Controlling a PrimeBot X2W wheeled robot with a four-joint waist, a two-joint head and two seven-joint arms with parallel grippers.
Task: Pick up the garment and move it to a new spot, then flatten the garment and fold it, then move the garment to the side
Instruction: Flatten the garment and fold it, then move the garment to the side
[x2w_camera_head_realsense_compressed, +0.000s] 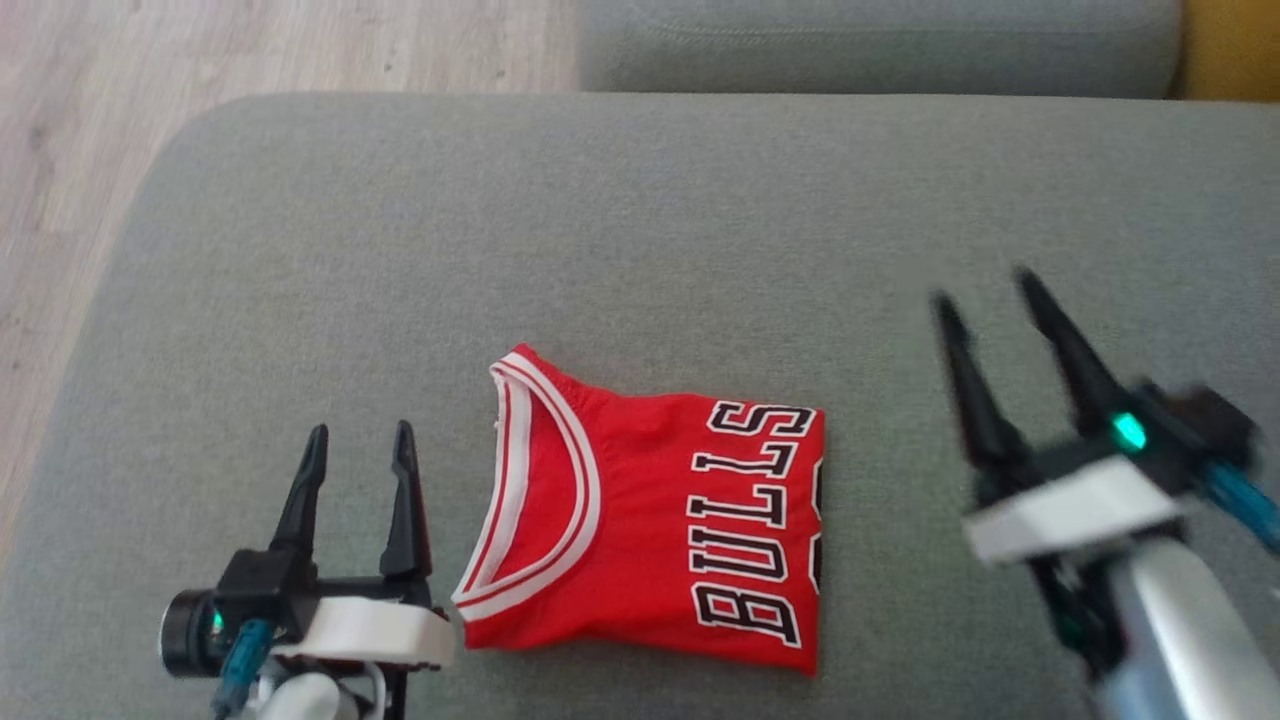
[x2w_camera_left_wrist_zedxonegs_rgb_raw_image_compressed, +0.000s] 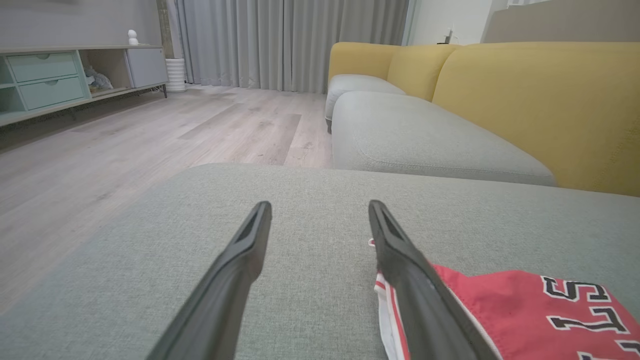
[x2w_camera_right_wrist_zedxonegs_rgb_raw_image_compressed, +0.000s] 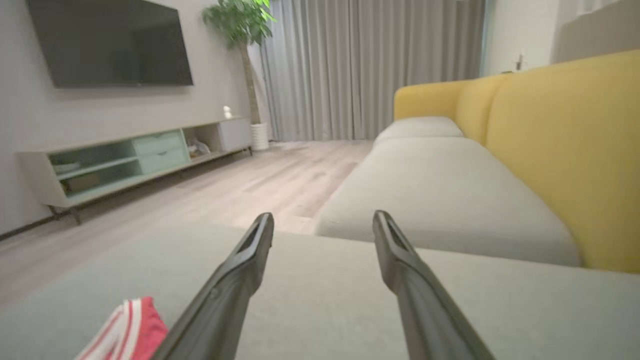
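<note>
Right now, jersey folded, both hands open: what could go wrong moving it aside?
The jersey is folded in layers; pinching only one edge could undo the fold.
The left hand sits right beside the collar; a sideways sweep might bunch it.
Pushed far left, it could slide off the cushion onto the floor.

Grey curtains (x2w_camera_right_wrist_zedxonegs_rgb_raw_image_compressed: 350, 70) hang beyond a wood floor (x2w_camera_left_wrist_zedxonegs_rgb_raw_image_compressed: 150, 135) and yellow-backed sofa (x2w_camera_left_wrist_zedxonegs_rgb_raw_image_compressed: 425, 135).

One red garment (x2w_camera_head_realsense_compressed: 640, 520), two grippers (x2w_camera_head_realsense_compressed: 360, 428) (x2w_camera_head_realsense_compressed: 981, 285), two grey cushions (x2w_camera_head_realsense_compressed: 640, 220) (x2w_camera_head_realsense_compressed: 880, 40), one television (x2w_camera_right_wrist_zedxonegs_rgb_raw_image_compressed: 110, 42)
</note>
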